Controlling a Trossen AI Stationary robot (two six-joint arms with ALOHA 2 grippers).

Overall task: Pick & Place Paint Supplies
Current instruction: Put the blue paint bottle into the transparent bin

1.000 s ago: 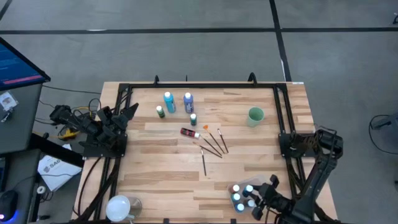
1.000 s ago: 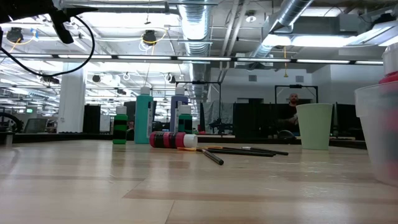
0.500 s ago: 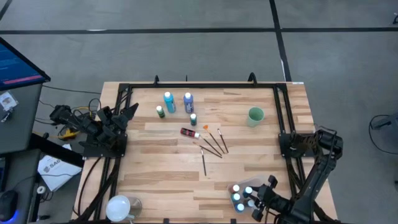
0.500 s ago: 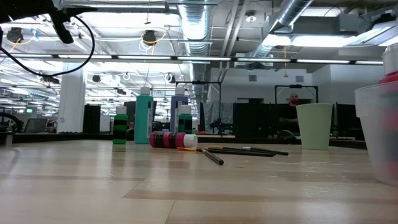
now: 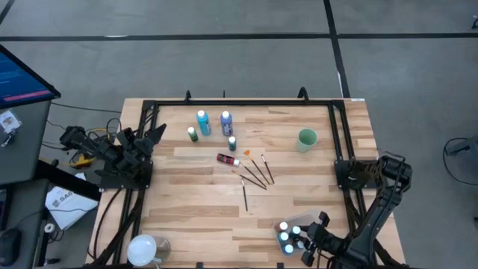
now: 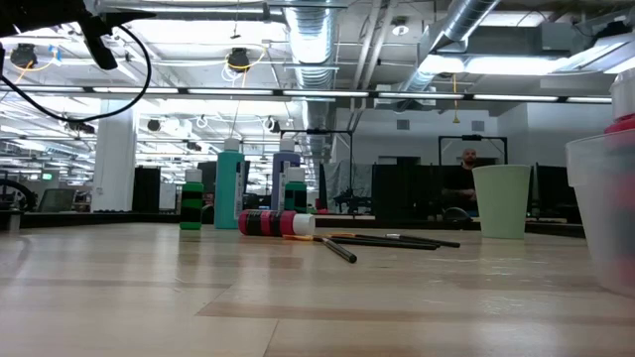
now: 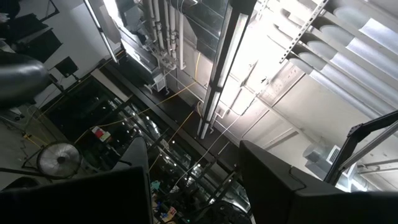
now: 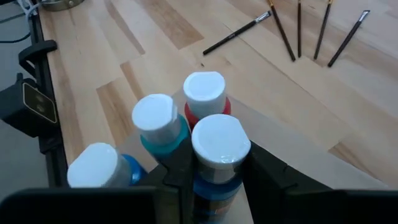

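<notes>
— Where the right gripper (image 8: 214, 177) sits low at the near right corner of the table (image 5: 194, 209), what has it got?

— Its two dark fingers (image 8: 177, 168) are closed partway on a blue paint bottle (image 8: 216, 158) with a white cap, one finger on each side of the bottle's body. The bottle stands upright inside the clear plastic tub (image 5: 299, 224).

— Anything else in the tub?

— Yes. Just beside the held one stand a teal bottle (image 8: 157, 124), a red bottle (image 8: 205, 93) and another blue bottle (image 8: 99, 168), all white-capped and packed close together.

— And farther out?

— Toward the middle of the table lie several thin dark paintbrushes (image 5: 255, 173), fanned out, with one more brush (image 5: 245, 196) lying apart on its near side. Just left of them a red bottle (image 5: 226, 158) lies on its side. Beyond it, toward the far edge, four bottles stand upright: a small green one (image 5: 193, 134), a tall teal one (image 5: 202, 122), a blue one (image 5: 226, 122) and a small dark teal one (image 5: 232, 142).

— The cup?

— The pale green cup (image 5: 306, 138) stands on the far right, well apart from the brushes.

— And the left arm?

— The left gripper (image 5: 153, 134) rests at the table's left edge, tipped toward the ceiling, fingers partly open and holding nothing.
</notes>
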